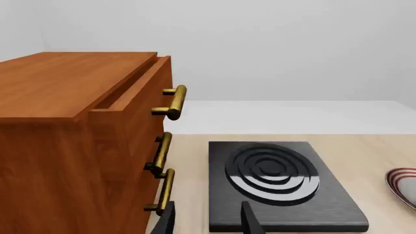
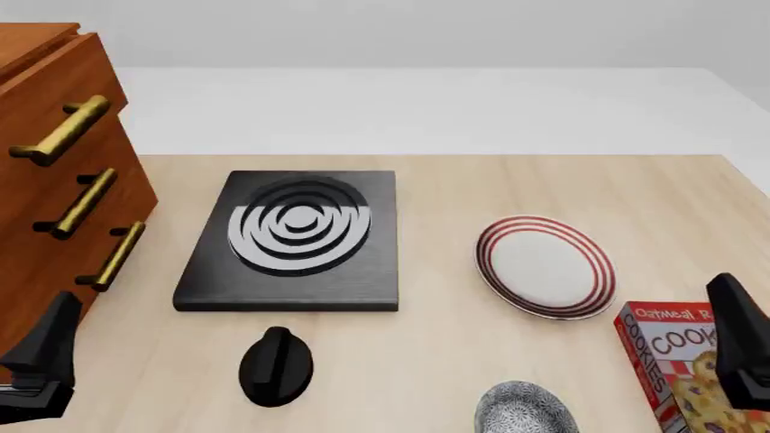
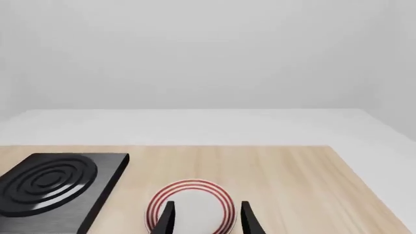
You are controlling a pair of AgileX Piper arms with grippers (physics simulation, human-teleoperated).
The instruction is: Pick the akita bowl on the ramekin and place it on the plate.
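The speckled grey akita bowl [image 2: 524,410] sits at the table's near edge, partly cut off by the front view. The ramekin is hidden. The red-ringed white plate [image 2: 544,266] lies right of centre with nothing on it, and also shows as the plate [image 3: 190,204] and plate [image 1: 403,185]. My left gripper [image 2: 46,347] hangs low at the near left, in front of the cabinet. The left gripper [image 1: 208,217] is open and holds nothing. My right gripper [image 2: 737,329] stands at the near right, above the cookie box. The right gripper [image 3: 206,217] is open with the plate beyond its fingers.
A wooden cabinet [image 2: 54,189] with brass handles stands at the left, its top drawer slightly open. A black slab with grey rings [image 2: 295,239] lies mid-table, a black knob [image 2: 277,365] in front of it. A cookie box [image 2: 680,370] lies near the right gripper.
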